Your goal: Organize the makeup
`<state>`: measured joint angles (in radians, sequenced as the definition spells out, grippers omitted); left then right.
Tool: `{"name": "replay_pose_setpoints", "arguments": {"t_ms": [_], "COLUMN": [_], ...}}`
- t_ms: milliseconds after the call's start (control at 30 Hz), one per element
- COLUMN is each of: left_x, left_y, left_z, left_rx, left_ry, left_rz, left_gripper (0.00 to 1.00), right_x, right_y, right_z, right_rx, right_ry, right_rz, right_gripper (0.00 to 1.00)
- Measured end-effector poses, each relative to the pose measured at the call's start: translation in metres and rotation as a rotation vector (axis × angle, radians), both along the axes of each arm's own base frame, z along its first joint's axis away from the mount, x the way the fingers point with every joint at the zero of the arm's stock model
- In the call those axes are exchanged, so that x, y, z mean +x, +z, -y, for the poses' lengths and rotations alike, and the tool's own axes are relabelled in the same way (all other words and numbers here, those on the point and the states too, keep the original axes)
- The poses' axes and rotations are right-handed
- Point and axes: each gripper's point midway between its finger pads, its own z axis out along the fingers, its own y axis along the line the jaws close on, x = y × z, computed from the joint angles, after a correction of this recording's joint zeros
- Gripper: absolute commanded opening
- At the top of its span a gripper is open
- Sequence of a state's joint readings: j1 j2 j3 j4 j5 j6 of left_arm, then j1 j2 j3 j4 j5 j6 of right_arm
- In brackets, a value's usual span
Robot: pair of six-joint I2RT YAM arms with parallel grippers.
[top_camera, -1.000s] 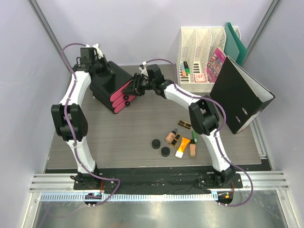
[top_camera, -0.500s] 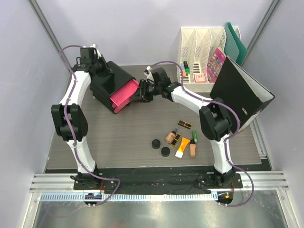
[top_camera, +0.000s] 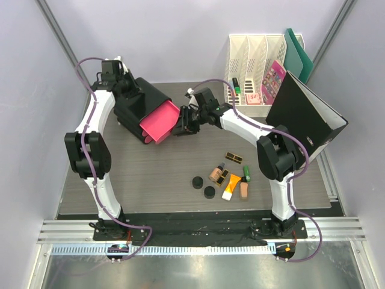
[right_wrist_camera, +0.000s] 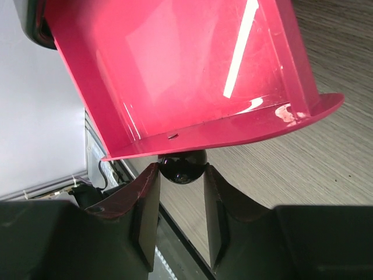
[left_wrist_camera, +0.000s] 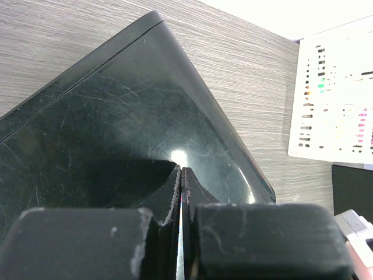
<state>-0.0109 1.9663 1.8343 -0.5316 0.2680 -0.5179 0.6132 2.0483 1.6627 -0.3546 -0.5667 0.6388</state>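
The makeup lies loose on the table front right: two black round compacts (top_camera: 196,182) (top_camera: 209,192), peach bottles (top_camera: 215,173) (top_camera: 243,190), an orange-and-white tube (top_camera: 230,186), a green tube (top_camera: 246,173) and black-and-gold cases (top_camera: 234,158). My right gripper (top_camera: 182,124) (right_wrist_camera: 182,175) has its fingers around the black round knob (right_wrist_camera: 182,167) of a pink drawer (top_camera: 157,123) (right_wrist_camera: 186,76), which is pulled out and empty. My left gripper (top_camera: 122,77) (left_wrist_camera: 182,175) is shut, its tips pressed on the top of the black box (top_camera: 135,102) (left_wrist_camera: 116,134).
A white file rack (top_camera: 255,60) stands at the back right with marker pens (top_camera: 236,87) and a pink card (top_camera: 274,78). A black binder (top_camera: 304,120) leans at the right, with a green folder (top_camera: 298,54) behind it.
My right gripper has drawn the pink drawer out of the black box, toward the right and the front. The left arm has stayed on the box.
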Motion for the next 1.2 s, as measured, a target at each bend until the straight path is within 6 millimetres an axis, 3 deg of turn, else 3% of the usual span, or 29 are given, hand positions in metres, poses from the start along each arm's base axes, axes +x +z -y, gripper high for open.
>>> {"name": "replay_pose_setpoints", "arguments": {"t_ms": [33, 100, 200, 467, 633, 767, 967, 1200], "left_x": [0.000, 0.000, 0.000, 0.001, 0.001, 0.001, 0.001, 0.002], "left_y": [0.000, 0.000, 0.001, 0.001, 0.000, 0.000, 0.000, -0.001], "left_z": [0.000, 0.000, 0.000, 0.000, 0.000, 0.000, 0.000, 0.000], "left_rx": [0.000, 0.000, 0.001, 0.001, 0.001, 0.001, 0.001, 0.002], "left_ry": [0.000, -0.001, 0.000, -0.001, -0.001, -0.002, -0.003, -0.008], "left_rz": [0.000, 0.000, -0.001, -0.008, -0.012, -0.012, -0.012, -0.013], "left_gripper": [0.00, 0.00, 0.00, 0.00, 0.00, 0.00, 0.00, 0.00], "right_x": [0.000, 0.000, -0.002, -0.008, -0.015, -0.019, -0.042, -0.084], "right_y": [0.000, -0.003, -0.012, -0.006, 0.005, -0.005, -0.024, -0.039], "right_z": [0.000, 0.003, 0.011, 0.040, 0.076, 0.112, 0.164, 0.176], "right_rx": [-0.002, -0.021, -0.074, -0.187, -0.323, -0.485, -0.718, -0.763], "right_ry": [0.001, -0.003, -0.014, -0.016, -0.048, -0.102, -0.146, -0.095], "right_rz": [-0.001, 0.001, -0.005, 0.032, 0.072, 0.056, -0.052, -0.241], "right_gripper": [0.58, 0.68, 0.73, 0.74, 0.77, 0.78, 0.78, 0.77]}}
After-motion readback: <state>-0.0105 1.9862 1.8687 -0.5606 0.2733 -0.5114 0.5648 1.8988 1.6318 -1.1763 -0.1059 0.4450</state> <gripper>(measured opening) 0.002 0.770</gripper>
